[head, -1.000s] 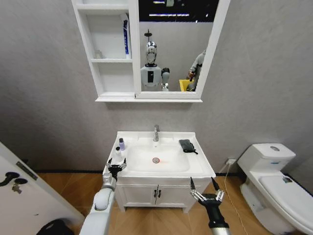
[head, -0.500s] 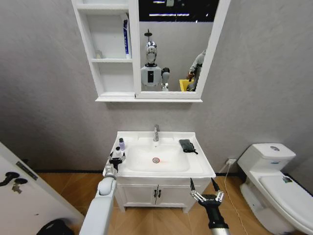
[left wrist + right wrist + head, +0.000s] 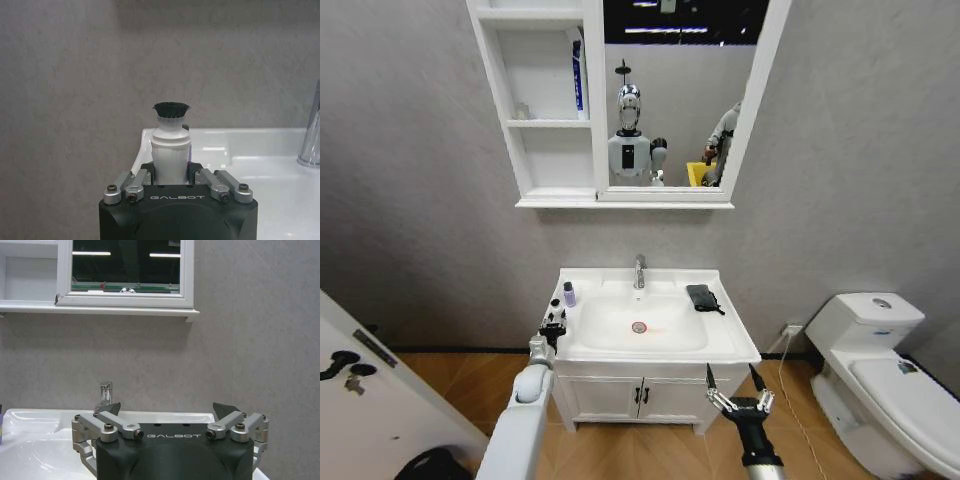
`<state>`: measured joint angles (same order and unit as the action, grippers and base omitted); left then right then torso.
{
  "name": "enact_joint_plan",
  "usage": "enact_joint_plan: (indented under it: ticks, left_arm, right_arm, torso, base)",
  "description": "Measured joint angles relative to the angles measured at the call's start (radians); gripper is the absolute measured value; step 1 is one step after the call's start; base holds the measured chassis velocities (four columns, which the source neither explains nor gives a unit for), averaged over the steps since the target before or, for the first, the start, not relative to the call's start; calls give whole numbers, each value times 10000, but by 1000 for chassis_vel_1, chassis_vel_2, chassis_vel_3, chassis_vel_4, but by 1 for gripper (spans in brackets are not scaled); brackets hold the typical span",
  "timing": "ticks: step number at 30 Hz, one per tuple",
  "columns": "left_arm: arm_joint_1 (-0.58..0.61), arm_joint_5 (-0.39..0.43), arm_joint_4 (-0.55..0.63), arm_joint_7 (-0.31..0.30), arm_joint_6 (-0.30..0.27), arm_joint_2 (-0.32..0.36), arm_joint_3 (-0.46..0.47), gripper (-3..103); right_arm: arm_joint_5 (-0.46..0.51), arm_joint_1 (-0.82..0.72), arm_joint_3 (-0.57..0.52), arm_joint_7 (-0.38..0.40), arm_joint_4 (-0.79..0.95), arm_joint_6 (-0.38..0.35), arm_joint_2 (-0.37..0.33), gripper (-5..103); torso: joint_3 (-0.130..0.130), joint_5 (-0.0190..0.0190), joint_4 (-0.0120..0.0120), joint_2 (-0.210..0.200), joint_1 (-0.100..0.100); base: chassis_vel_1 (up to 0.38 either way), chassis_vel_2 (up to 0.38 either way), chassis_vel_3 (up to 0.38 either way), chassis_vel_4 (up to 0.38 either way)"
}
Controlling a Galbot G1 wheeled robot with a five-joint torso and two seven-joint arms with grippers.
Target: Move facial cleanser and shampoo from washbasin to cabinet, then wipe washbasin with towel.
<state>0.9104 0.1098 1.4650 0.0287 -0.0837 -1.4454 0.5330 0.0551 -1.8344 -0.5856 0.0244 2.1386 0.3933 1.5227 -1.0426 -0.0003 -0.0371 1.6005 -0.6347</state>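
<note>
Gripping white bottle (image 3: 170, 150), left hand (image 3: 553, 325) now closed

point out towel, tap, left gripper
towel (image 3: 701, 296), head view, middle of the dark cloth.
tap (image 3: 640, 270), head view, chrome spout.
left gripper (image 3: 170, 172), left wrist view, between the fingertips, on the white bottle they hold.

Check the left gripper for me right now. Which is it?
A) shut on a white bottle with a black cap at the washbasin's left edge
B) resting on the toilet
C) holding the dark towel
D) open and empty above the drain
A: the left gripper is closed around the white bottle with a black cap, at the left edge of the washbasin; the towel lies untouched by the tap.
</note>
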Motion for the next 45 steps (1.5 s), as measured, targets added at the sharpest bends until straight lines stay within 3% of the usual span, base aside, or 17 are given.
enact_joint_plan:
  ticks: [5,7,10,12,16,18,19,22,24,25,27,30,32,35,39,41,45]
  left_arm:
    - [-541,450,662,82,-608,728,-329,32]
    - [-1288,1309,1112,40,-1108,1838,-818,32]
    - [-1794,1777,1268,-21,-1320,2393,-1093,32]
    - [-2863,2799,1548,-202,-1831,3306,-1616,32]
    - [-3668,3644,1722,-390,-2321,3795,-1980,32]
    - [-5037,4465,1704,-551,-3236,4258,-2360,32]
    - [-5037,4465,1704,-551,-3236,4258,-2360,32]
    - [-6027,4822,1458,-631,-3926,4467,-2632,32]
    - [-7109,5430,1053,-690,-4649,4803,-3222,32]
    - [-7109,5430,1053,-690,-4649,4803,-3222,32]
    - [-8255,5936,495,-556,-5188,5122,-3872,32]
    - [-8680,6113,260,-410,-5359,5203,-4107,32]
    - [-9988,6610,-621,-265,-5613,5252,-4765,32]
    - [-10753,6784,-1453,-262,-5669,5035,-5189,32]
    - [-11233,6768,-2246,-306,-5670,4731,-5477,32]
    - [-11682,6499,-3240,-352,-5605,4264,-5685,32]
    - [-12042,6001,-4146,-284,-5417,3787,-5705,32]
  right_arm:
    - [-1,-67,-11,6,-41,98,-31,100]
    - [10,-140,-64,20,-92,225,-60,100]
    - [14,-173,-81,21,-101,275,-66,100]
    - [28,-202,-114,23,-102,343,-58,100]
    - [40,-203,-140,27,-110,381,-36,100]
    - [41,-216,-167,29,-172,482,-6,100]
    - [41,-216,-167,29,-172,482,-6,100]
    - [33,-248,-163,28,-227,554,30,100]
    - [17,-289,-158,21,-266,616,32,100]
    - [17,-289,-158,21,-266,616,32,100]
    - [16,-308,-196,19,-268,669,22,100]
    - [21,-323,-222,19,-264,686,10,100]
    - [58,-350,-280,17,-250,760,-16,100]
    - [78,-373,-293,18,-283,840,-19,100]
    - [80,-388,-281,17,-313,887,-13,100]
    - [81,-387,-250,17,-376,925,-4,100]
    - [114,-381,-250,17,-407,936,-12,100]
  torso:
    - [0,1,1,0,0]
    - [0,2,1,0,0]
    - [0,1,1,0,0]
    - [-1,-2,-2,0,0]
    - [1,6,2,0,0]
    - [0,2,2,0,-1]
    - [0,2,2,0,-1]
    - [0,2,3,1,0]
    - [0,0,1,0,0]
    - [0,0,1,0,0]
    - [0,3,0,0,-1]
    - [0,2,0,0,0]
    - [0,5,0,0,0]
    - [0,1,0,1,1]
    - [0,4,2,0,1]
    - [-1,2,2,0,-1]
    - [-1,3,3,0,0]
  base:
    - [0,0,0,0]
    - [0,0,0,0]
    - [0,0,0,0]
    - [0,0,0,0]
    - [0,0,0,0]
    - [0,0,0,0]
    - [0,0,0,0]
    - [0,0,0,0]
    - [0,0,0,0]
    - [0,0,0,0]
    - [0,0,0,0]
    - [0,0,0,0]
    - [0,0,0,0]
    - [0,0,0,0]
    - [0,0,0,0]
    - [0,0,0,0]
    - [0,0,0,0]
